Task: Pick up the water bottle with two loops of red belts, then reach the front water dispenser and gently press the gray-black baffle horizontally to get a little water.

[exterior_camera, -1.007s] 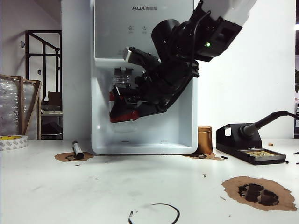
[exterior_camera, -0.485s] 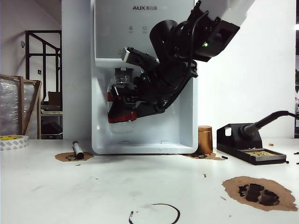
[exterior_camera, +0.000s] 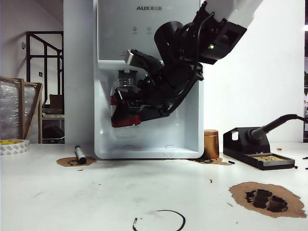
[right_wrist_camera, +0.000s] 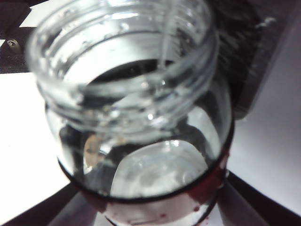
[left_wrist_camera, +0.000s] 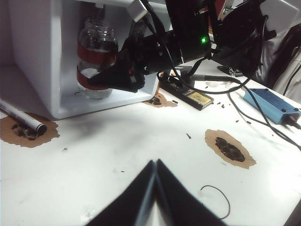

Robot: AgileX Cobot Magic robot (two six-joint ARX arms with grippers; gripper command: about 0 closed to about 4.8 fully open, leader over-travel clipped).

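The right gripper (exterior_camera: 126,109) is clamped round the water bottle (exterior_camera: 126,98), its jaws spread wide across the lower red band, holding the jar upright inside the recessed bay of the water dispenser (exterior_camera: 110,72). The bottle's open mouth sits just under the tap, neck up against where the gray-black baffle should be; the baffle itself is hidden behind jar and arm. In the right wrist view a thin stream appears to run down into the neck, and a little water lies in the bottom, so the jar is probably being kept there to fill. The left gripper (left_wrist_camera: 154,188) hangs closed and empty over the worktop (exterior_camera: 96,192), well apart
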